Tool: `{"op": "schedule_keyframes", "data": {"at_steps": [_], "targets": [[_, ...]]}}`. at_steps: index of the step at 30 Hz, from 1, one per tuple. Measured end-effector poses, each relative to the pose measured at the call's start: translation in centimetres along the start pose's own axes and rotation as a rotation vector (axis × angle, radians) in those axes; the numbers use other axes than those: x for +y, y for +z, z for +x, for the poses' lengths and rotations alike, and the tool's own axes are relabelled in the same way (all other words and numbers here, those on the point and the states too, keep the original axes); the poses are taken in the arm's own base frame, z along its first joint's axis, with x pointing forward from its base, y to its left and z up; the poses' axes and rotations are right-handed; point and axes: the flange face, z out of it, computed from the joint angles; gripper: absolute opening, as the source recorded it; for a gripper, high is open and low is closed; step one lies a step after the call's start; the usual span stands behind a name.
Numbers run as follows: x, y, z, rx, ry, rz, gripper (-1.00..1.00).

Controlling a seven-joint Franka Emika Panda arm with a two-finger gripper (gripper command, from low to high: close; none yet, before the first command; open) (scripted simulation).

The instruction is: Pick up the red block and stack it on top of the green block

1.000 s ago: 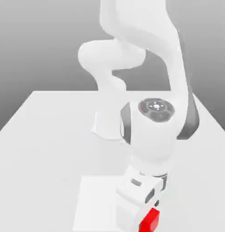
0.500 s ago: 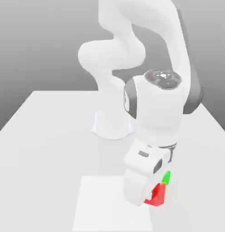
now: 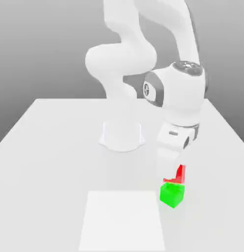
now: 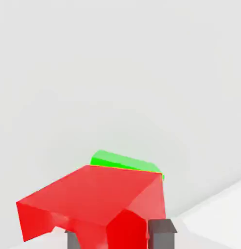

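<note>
The red block [image 3: 180, 174] hangs just above the green block [image 3: 171, 195], which sits on the table at the exterior view's right front. My gripper [image 3: 175, 166] is shut on the red block, and the white hand hides most of it from the exterior view. In the hand view the red block [image 4: 93, 204] sits tilted between the dark fingertips [image 4: 162, 229]. The green block [image 4: 125, 161] peeks out right behind it. Whether the two blocks touch I cannot tell.
A flat white square mat [image 3: 123, 221] lies on the table [image 3: 50, 147], just left of the green block in the exterior view. The arm's round base [image 3: 121, 136] stands at the middle of the table, farther back. The table's right edge runs well away from the blocks.
The fingers closed on the red block. The arm then lifted it from the table's front edge and carried it back, to just over the green block.
</note>
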Motion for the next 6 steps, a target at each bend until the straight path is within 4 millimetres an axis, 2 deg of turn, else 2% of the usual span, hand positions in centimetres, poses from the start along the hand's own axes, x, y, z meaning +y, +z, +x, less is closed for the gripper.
{"op": "schedule_keyframes", "data": {"at_steps": [6], "targets": [[-0.02, 0.35, -0.04, 0.0, -0.001, 0.0, 1.0]]}}
